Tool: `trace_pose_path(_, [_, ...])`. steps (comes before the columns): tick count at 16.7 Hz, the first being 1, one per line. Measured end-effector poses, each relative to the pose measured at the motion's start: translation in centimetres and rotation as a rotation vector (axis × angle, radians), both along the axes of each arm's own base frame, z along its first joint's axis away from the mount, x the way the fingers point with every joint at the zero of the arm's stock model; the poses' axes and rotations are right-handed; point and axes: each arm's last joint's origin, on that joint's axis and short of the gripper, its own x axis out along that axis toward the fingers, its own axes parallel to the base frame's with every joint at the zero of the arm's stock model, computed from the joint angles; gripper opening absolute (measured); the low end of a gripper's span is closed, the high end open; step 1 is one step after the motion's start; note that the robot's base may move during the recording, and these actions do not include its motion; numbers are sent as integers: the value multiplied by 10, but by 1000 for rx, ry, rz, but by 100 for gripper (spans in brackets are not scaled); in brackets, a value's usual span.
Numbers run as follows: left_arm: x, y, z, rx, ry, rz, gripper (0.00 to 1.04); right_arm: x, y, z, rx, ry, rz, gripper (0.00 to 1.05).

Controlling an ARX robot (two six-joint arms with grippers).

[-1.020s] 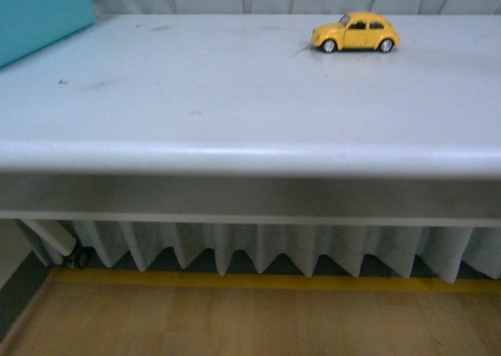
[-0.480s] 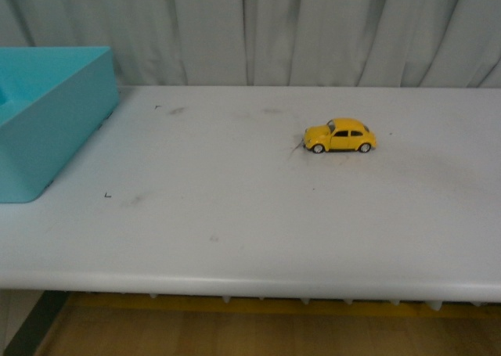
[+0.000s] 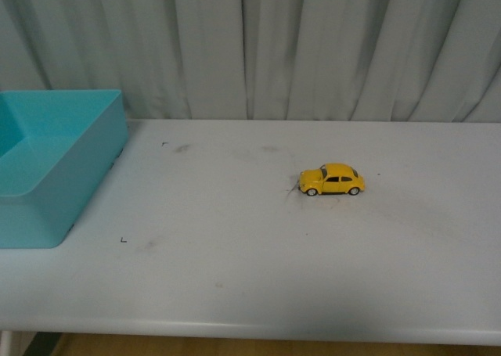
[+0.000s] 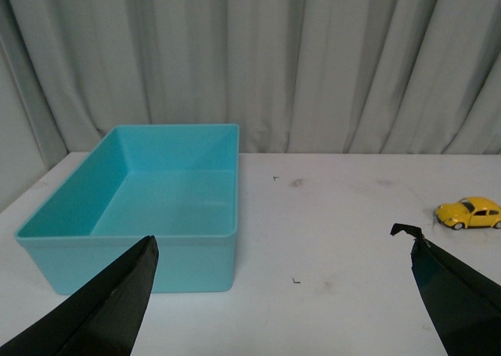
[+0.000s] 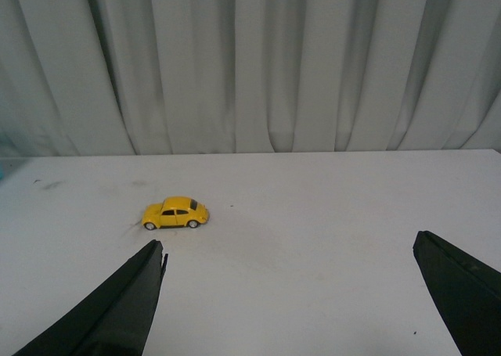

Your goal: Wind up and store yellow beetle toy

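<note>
While my left pincer [image 4: 275, 237] & right pincer [image 5: 290, 241] hang wide apart w/o load, I'd come down square over the yellow beetle toy [image 3: 332, 180], pinching its sides.

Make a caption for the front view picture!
Small glossy yellow beetle toy car sits on a white table, apart from an open turquoise plastic bin.

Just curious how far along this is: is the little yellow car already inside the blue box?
No, the yellow beetle toy stands on the bare white table, well apart from the blue box.
</note>
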Motion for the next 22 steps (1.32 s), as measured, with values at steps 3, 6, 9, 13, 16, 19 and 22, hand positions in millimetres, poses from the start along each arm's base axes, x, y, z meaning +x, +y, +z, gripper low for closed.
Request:
trace_pose_path(3, [0, 0, 0, 0, 1, 0, 98, 0, 0, 0, 0, 0, 0, 98])
trace_pose_path(6, [0, 0, 0, 0, 1, 0, 98, 0, 0, 0, 0, 0, 0, 98])
trace_pose_path(9, [0, 0, 0, 0, 1, 0, 98, 0, 0, 0, 0, 0, 0, 98])
trace_pose_path(13, [0, 0, 0, 0, 1, 0, 98, 0, 0, 0, 0, 0, 0, 98])
trace_pose_path(16, [0, 0, 0, 0, 1, 0, 98, 0, 0, 0, 0, 0, 0, 98])
trace_pose_path(19, [0, 0, 0, 0, 1, 0, 98, 0, 0, 0, 0, 0, 0, 98])
trace_pose_path(22, [0, 0, 0, 0, 1, 0, 98, 0, 0, 0, 0, 0, 0, 98])
